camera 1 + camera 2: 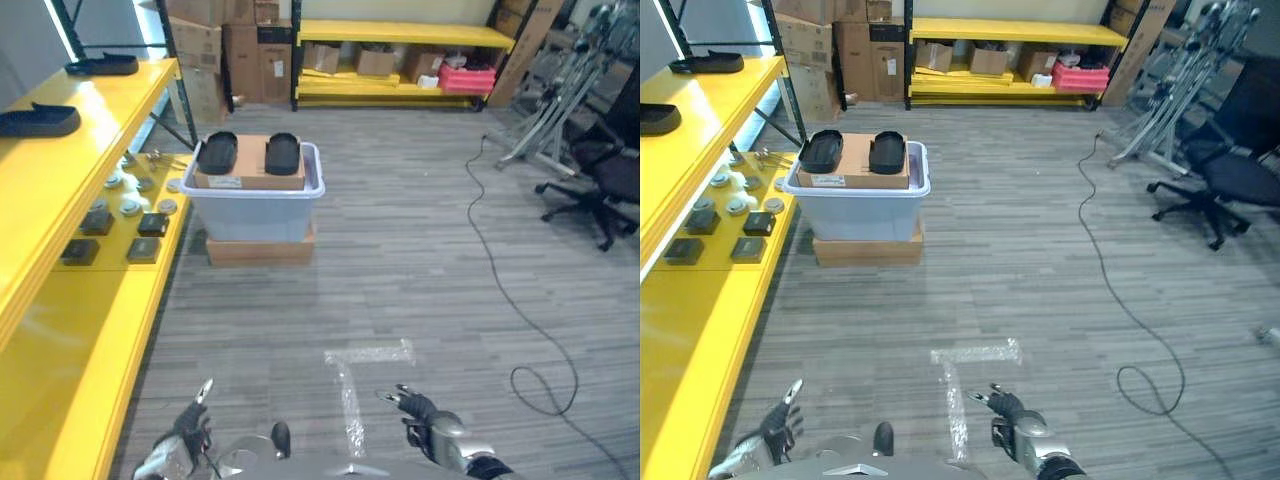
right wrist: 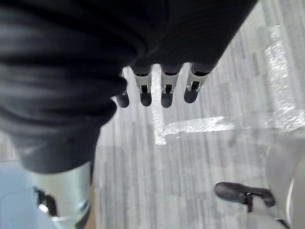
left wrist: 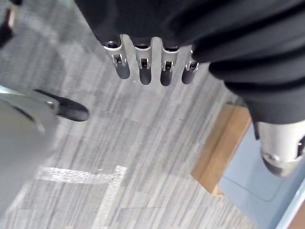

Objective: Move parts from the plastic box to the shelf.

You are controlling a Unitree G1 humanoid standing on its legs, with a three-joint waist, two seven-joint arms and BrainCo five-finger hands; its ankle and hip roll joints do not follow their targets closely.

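The plastic box (image 1: 255, 205) stands on the grey floor (image 1: 420, 260) at about eleven o'clock from the robot, well ahead of it, on a flat cardboard box (image 1: 260, 248) of which only the front edge shows. Inside it lies a brown carton (image 1: 250, 165), its lower part hidden by the box wall, and on the carton sit two black parts (image 1: 217, 152), side by side and apart from each other. Their exact shape is hard to make out at this range.

The yellow shelf (image 1: 70, 180) runs along the nine to ten o'clock side, cut off by the picture edge. Its upper board carries two more black parts (image 1: 38, 121); the lower board holds small round pieces (image 1: 130, 207) and dark square ones (image 1: 152, 223), too small to tell what they are.

The left hand (image 1: 185, 435) hangs low at seven o'clock, partly cut off at the bottom edge, fingers (image 3: 143, 64) straight and relaxed with nothing in them; its wrist view shows bare floor, a corner of the cardboard and the pale box wall past the fingertips. The right hand (image 1: 425, 418) shows at five o'clock, fingers (image 2: 164, 88) likewise loose and empty, over the floor near a taped corner mark (image 1: 360, 370).

At two o'clock an office chair (image 1: 595, 190) is cut off at the edge, and a black cable (image 1: 500, 280) trails across the floor. A far yellow rack (image 1: 400, 35) at twelve o'clock holds boxes.
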